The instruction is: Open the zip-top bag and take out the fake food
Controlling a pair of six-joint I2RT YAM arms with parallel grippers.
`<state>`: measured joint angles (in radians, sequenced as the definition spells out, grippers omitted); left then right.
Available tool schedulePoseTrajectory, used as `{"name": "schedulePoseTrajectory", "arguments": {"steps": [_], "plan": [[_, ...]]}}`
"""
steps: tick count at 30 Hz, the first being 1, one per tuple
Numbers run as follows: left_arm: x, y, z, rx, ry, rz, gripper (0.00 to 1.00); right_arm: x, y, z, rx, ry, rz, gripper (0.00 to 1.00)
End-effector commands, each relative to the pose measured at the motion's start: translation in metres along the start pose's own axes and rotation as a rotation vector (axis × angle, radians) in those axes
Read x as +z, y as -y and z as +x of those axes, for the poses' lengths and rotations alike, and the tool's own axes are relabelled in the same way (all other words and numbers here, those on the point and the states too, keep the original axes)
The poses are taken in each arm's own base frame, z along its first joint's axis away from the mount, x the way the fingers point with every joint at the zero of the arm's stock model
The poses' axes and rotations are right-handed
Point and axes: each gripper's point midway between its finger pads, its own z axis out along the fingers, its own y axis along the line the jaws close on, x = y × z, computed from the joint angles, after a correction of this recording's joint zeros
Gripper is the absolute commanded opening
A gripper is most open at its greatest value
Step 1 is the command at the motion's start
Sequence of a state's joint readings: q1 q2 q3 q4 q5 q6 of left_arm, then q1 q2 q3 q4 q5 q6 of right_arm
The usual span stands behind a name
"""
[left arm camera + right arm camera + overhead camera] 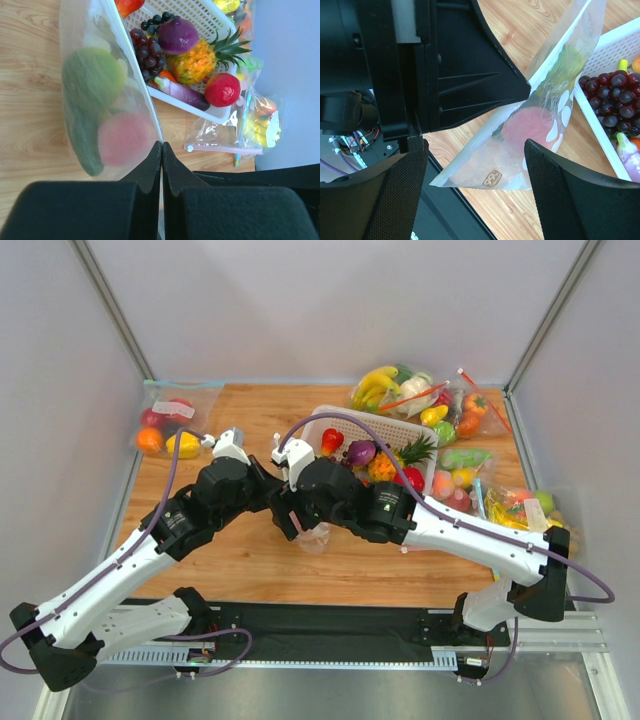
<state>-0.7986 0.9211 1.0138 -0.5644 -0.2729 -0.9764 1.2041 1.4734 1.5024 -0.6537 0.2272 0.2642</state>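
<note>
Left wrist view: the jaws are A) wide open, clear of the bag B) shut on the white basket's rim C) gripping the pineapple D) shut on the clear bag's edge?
D: the jaws of the left gripper are pressed together, with the edge of the zip-top bag running down between their tips.

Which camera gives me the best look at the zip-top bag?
Left wrist: the zip-top bag shows large, fake food visible inside, its edge pinched in the shut left hand. Right wrist shows it partly behind that hand; top external only a sliver under the arms.
</note>
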Motion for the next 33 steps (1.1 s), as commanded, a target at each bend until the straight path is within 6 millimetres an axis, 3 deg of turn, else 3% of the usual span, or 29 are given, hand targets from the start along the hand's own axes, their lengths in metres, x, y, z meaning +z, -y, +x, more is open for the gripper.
{"name": "schedulePoseTrajectory", "arguments": {"steps": [1,5,7,11,14,16,18,20,27,31,33], "plan": [[-0.012,0.015,-0.021,0.010,0.067,0.043,0.00,0.006,-0.001,-0.003,-0.016,0.016,0.016,0.78],[-0.014,0.017,-0.017,0.013,0.046,0.061,0.00,0.017,0.002,0.010,-0.026,-0.017,0.032,0.72],[-0.014,0.017,-0.012,0.010,0.030,0.067,0.00,0.021,0.007,0.015,-0.022,-0.024,0.054,0.61],[-0.020,0.012,-0.009,0.014,0.023,0.074,0.00,0.023,0.013,0.018,-0.024,-0.032,0.080,0.20],[-0.029,0.013,-0.009,0.034,0.049,0.140,0.18,0.021,0.015,0.012,-0.029,-0.027,0.069,0.08],[-0.039,0.014,-0.015,0.028,0.106,0.199,0.47,0.017,0.021,0.010,-0.034,-0.029,0.077,0.00],[-0.046,0.013,-0.024,0.016,0.167,0.224,0.71,0.010,0.024,0.004,-0.032,-0.015,0.065,0.00],[-0.055,0.005,-0.030,0.034,0.215,0.221,0.83,0.004,0.031,0.001,-0.007,-0.002,0.042,0.00],[-0.069,-0.008,-0.043,0.160,0.282,0.186,0.93,-0.025,0.062,-0.015,0.119,0.076,-0.024,0.00],[-0.070,-0.003,-0.047,0.207,0.311,0.219,0.95,-0.048,0.087,-0.022,0.141,0.114,0.018,0.00],[-0.067,0.000,-0.048,0.245,0.321,0.225,0.97,-0.060,0.090,-0.022,0.151,0.130,-0.001,0.00]]}}
